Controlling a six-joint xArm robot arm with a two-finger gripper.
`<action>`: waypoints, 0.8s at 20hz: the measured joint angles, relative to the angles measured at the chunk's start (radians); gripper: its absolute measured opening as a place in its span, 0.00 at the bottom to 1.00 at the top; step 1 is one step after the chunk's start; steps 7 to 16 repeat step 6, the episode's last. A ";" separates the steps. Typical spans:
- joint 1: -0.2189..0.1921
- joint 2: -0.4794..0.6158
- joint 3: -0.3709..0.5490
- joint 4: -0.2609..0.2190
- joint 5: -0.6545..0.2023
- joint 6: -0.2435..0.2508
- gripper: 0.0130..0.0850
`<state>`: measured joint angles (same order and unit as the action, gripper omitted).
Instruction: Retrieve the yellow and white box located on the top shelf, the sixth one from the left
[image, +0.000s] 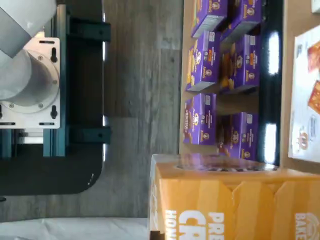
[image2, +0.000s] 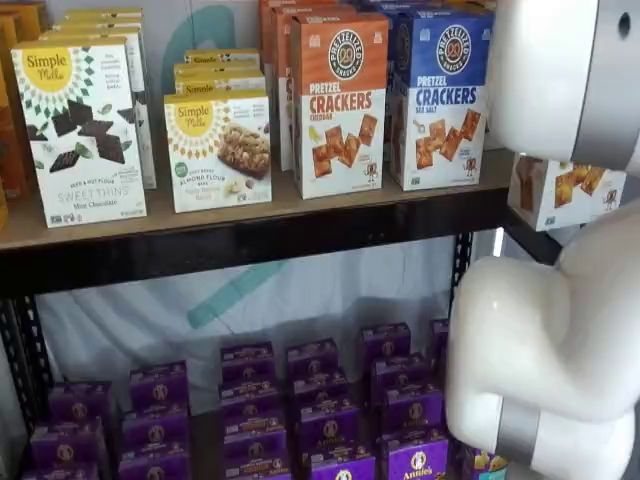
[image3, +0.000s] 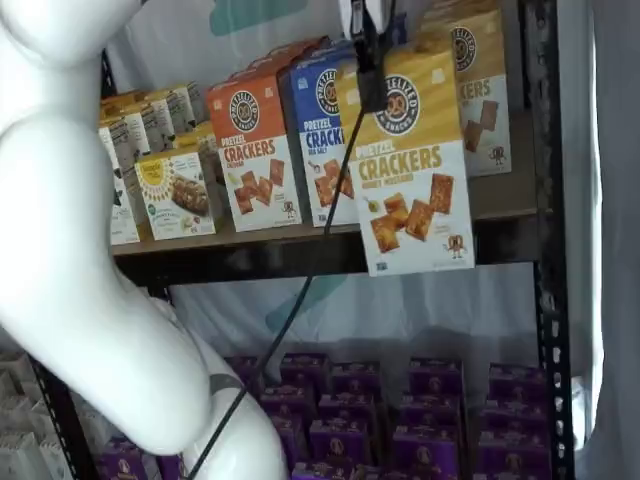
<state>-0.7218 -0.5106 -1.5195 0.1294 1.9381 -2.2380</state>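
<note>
Pinching the top of the yellow and white box (image3: 412, 165), the black-fingered claw (image3: 366, 60) is hanging the flat-sided cardboard carton clear in front of the top shelf (image3: 300, 255), a tan board with a dark rail.

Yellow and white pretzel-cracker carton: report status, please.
Claw shut on the tall yellow and white cardboard carton. Carton lifted, hanging in front of the tan wooden top shelf, clear of it. Nothing in the way.

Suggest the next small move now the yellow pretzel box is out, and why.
Probably keep backing away from the top shelf. The yellow and white box hangs from the gripper, its base already past and below the front rail, with another carton close behind.
</note>
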 joint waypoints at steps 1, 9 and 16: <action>0.002 -0.007 0.008 0.001 0.004 0.003 0.67; 0.010 -0.034 0.037 0.009 0.021 0.016 0.67; 0.010 -0.034 0.037 0.009 0.021 0.016 0.67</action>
